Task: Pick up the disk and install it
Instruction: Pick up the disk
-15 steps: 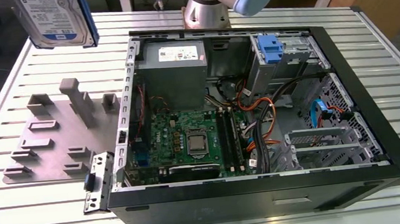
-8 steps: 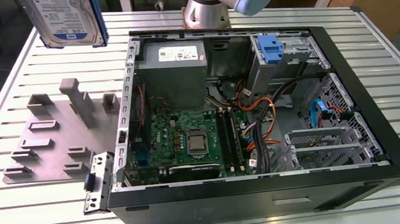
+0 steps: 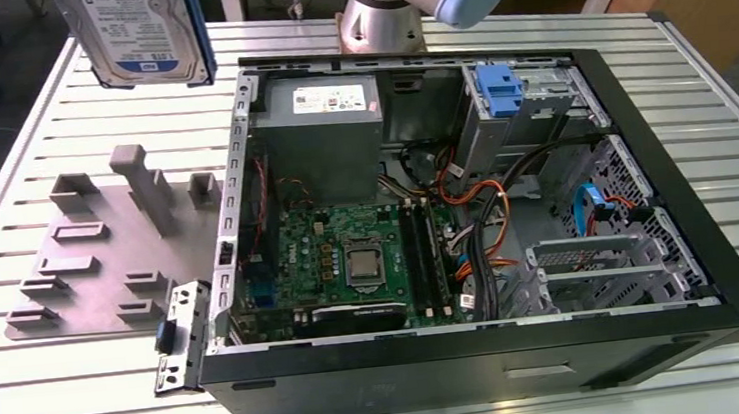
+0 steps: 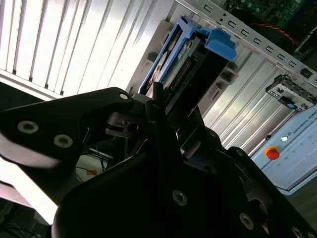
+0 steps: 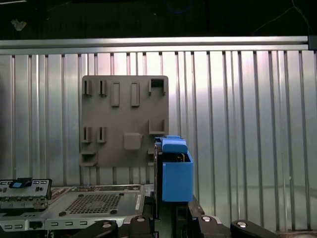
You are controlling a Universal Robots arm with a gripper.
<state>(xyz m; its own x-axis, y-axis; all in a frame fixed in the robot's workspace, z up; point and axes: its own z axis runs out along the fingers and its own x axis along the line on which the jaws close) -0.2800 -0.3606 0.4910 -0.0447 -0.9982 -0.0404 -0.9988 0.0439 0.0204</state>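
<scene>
The disk (image 3: 140,31) hung upright at the top of the exterior view, towards that view's left, with its blue-and-white label facing the camera and its blue frame showing along one edge. It was outside the open computer case (image 3: 693,229), above the far part of the slatted metal table (image 3: 92,392), and nothing under its lower edge touched it.

In both wrist views the black jaws were pinching the disk. In the second wrist view the disk (image 4: 181,62) rose edge-on from between them, its blue frame and connector end pointing away from the camera. In the first wrist view its blue frame (image 5: 176,173) stood just above the jaws, over one edge of the grey fixture plate (image 5: 124,119).

That plate (image 3: 105,250) lay flat on the table beside the case, on the exterior view's left. Inside the case sat a grey power supply box (image 3: 322,121), a green motherboard (image 3: 347,254) and a blue-handled drive caddy (image 3: 499,85). The arm (image 3: 419,2) stood behind the case.
</scene>
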